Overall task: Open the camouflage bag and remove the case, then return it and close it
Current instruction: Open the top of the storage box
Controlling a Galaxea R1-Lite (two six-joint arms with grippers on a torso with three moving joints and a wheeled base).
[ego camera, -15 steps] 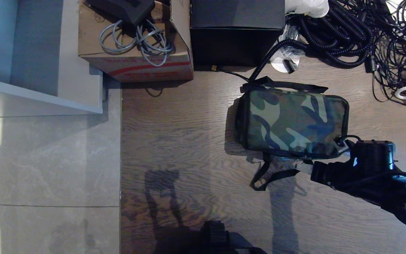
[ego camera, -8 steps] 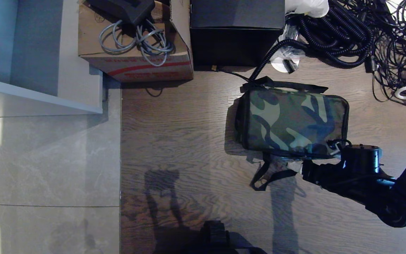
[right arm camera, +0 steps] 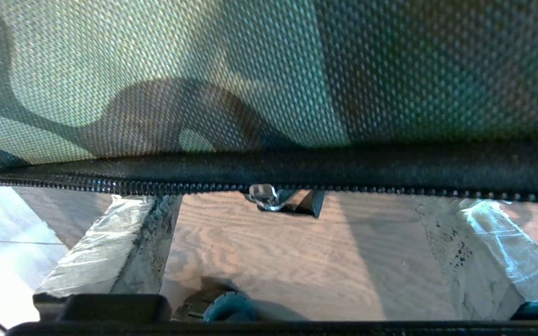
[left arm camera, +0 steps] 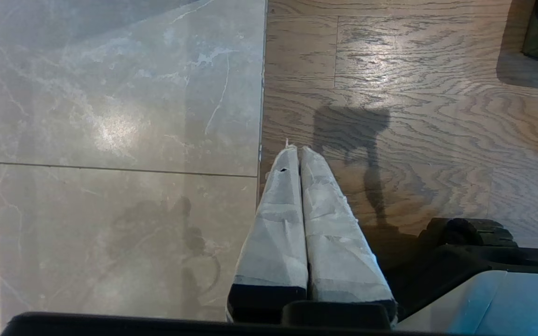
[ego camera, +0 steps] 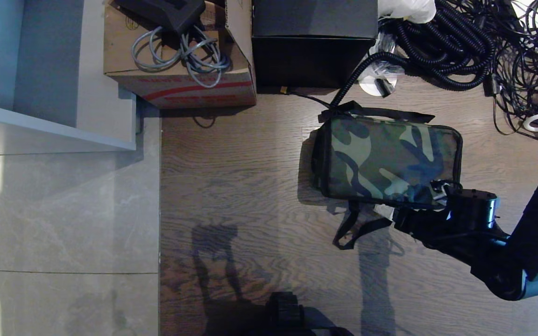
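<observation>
Camouflage bag [ego camera: 385, 161] lies zipped shut on the wood floor, just in front of the black box [ego camera: 315, 42]. Right gripper [right arm camera: 297, 242] sits at the bag's near right corner, fingers [right arm camera: 105, 247] spread wide either side of the silver zipper pull [right arm camera: 263, 196], not touching it. Left gripper [left arm camera: 299, 154] hangs parked over the floor, fingers pressed together.

The floor [ego camera: 250, 186] under me is wood planking on my right and pale marble tile [ego camera: 63, 210] on my left. On the wood lies the camouflage bag [ego camera: 385, 158], flat and zipped, its black strap [ego camera: 357, 228] trailing toward me. Beyond it a cardboard box [ego camera: 180, 79] and a black box [ego camera: 313, 46] sit side by side. A heap of black cables [ego camera: 474, 42] sprawls at the far right.
</observation>
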